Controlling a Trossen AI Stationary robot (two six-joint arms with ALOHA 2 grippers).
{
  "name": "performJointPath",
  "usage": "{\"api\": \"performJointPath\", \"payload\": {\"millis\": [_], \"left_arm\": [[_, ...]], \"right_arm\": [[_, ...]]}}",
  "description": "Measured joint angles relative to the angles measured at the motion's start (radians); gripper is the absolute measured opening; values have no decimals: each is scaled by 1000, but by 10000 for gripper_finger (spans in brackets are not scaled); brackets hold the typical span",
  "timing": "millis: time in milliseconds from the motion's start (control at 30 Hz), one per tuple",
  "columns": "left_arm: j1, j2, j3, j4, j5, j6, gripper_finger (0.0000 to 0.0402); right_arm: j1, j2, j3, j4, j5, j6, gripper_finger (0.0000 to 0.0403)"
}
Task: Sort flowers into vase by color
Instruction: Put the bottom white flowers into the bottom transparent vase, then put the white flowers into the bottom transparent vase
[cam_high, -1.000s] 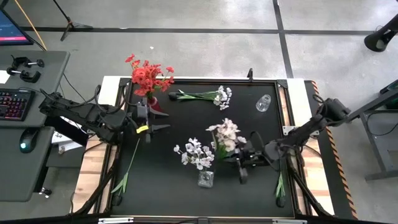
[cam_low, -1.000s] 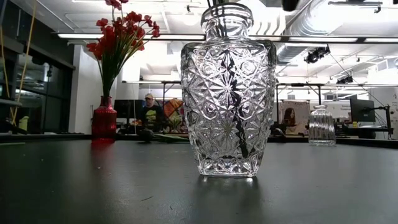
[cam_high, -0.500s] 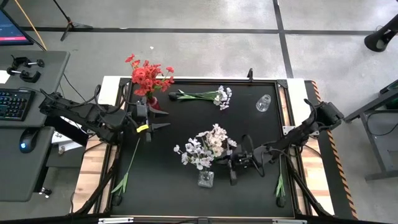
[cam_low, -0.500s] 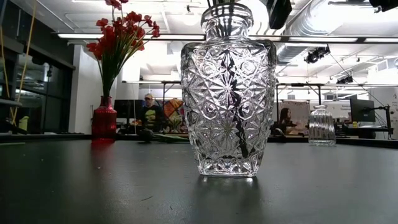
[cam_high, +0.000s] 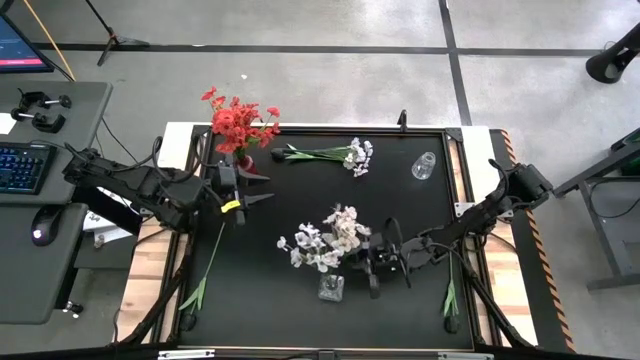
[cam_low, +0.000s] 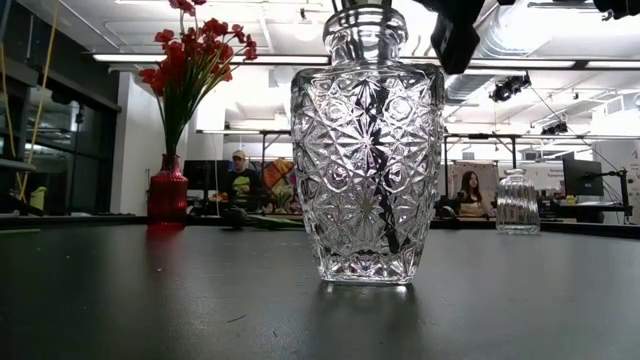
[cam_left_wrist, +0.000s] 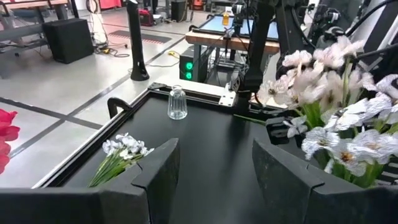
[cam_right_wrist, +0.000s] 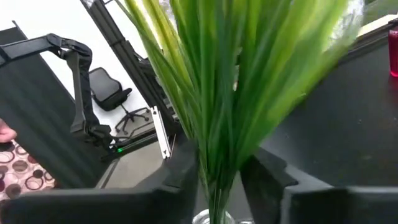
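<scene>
The right pincer (cam_high: 372, 262) hung over the near middle of the tabletop (cam_high: 400, 215), clamped on the green stems of a white spray (cam_high: 342, 228) directly above the clear vase (cam_high: 331, 288). In the right wrist view the stems (cam_right_wrist: 214, 118) ran down between the two dark fingers toward the vase mouth (cam_right_wrist: 211, 218). That vase already held white blossoms (cam_high: 305, 245), so by color this spray belonged there. The left pincer (cam_high: 262, 188) waited at the left side near the red vase (cam_high: 244, 162), its fingers spread wide with nothing between them.

Another white spray (cam_high: 345, 155) lay flat at the far middle. A bare green stem (cam_high: 208, 262) lay along the left edge, and a green sprig (cam_high: 449, 295) lay near the right corner. A small empty vase (cam_high: 424, 165) stood at the far right. The red flowers (cam_high: 238, 120) already stood in the red vase.

These sprays looked light and springy, probably artificial. The stems were thin and likely to slip or twist, so a grip low on the bunched stems seemed best, well clear of the soft heads. The cut-glass vase had a narrow neck and looked heavy enough to stay put, though a sideways push from the stems could tip it.

The tabletop was matte black and flat with a raised rim. Beyond it lay an open workshop with desks, monitors and seated people (cam_low: 240, 178).
</scene>
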Motion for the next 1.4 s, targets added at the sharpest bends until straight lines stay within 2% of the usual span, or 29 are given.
{"api": "performJointPath", "payload": {"millis": [167,300,400,667,767,900,1000,1200,1300,1400], "left_arm": [[0,0,0,-14,0,0,188],[0,0,0,-26,0,0,188],[0,0,0,-27,0,0,188],[0,0,-1,-27,-3,-29,188],[1,0,-1,-25,-26,-60,188],[1,0,-1,-11,-33,-108,188],[1,0,-1,-11,-43,-161,188],[28,0,-1,-9,-72,-253,188],[58,0,-1,19,-74,-296,188],[79,2,-1,54,-73,-333,188]], "right_arm": [[0,-24,0,-28,-41,26,176],[0,-82,0,-150,-122,28,215],[0,-147,0,-294,-168,42,227],[0,-346,0,-740,-313,117,227],[0,-407,0,-907,-309,170,227],[-31,-437,0,-1095,-178,342,227],[-94,-437,-14,-1147,-137,415,227],[-306,-437,-75,-1107,-143,347,227],[-457,-436,-100,-1059,-187,293,227],[-620,-436,-120,-985,-283,240,227]]}}
